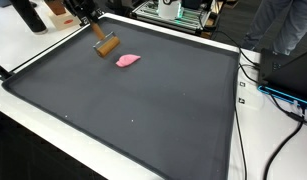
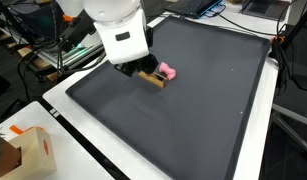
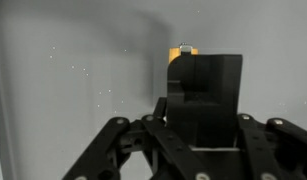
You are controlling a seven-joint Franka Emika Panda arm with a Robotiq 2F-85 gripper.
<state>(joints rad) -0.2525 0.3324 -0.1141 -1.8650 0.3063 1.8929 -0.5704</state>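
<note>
1. Between the fingers of the pincer (image 1: 101,37), a brown wooden roller (image 1: 108,45) is being held; the pincer is closing on it from above, and the roller is hanging tilted just over the surface.
2. Directly beneath the pincer, a dark mat (image 1: 143,110) with a raised edge is covering most of a white bench (image 1: 43,45).
3. Just beyond the roller, on the side away from the arm, a small pink object (image 1: 127,60) is lying flat on the mat. In an exterior view the roller (image 2: 150,78) and the pink object (image 2: 166,72) are appearing to touch, though whether they are touching cannot be told.
4. In the wrist view, the pincer (image 3: 198,100) is filling the lower half of the picture, and a black part is blocking the middle. Only a sliver of the brown roller (image 3: 181,52) is showing above it, against the grey mat.
5. Well away from the pincer (image 2: 143,70), off the mat, a cardboard box (image 2: 28,150) is sitting on the bench.
</note>
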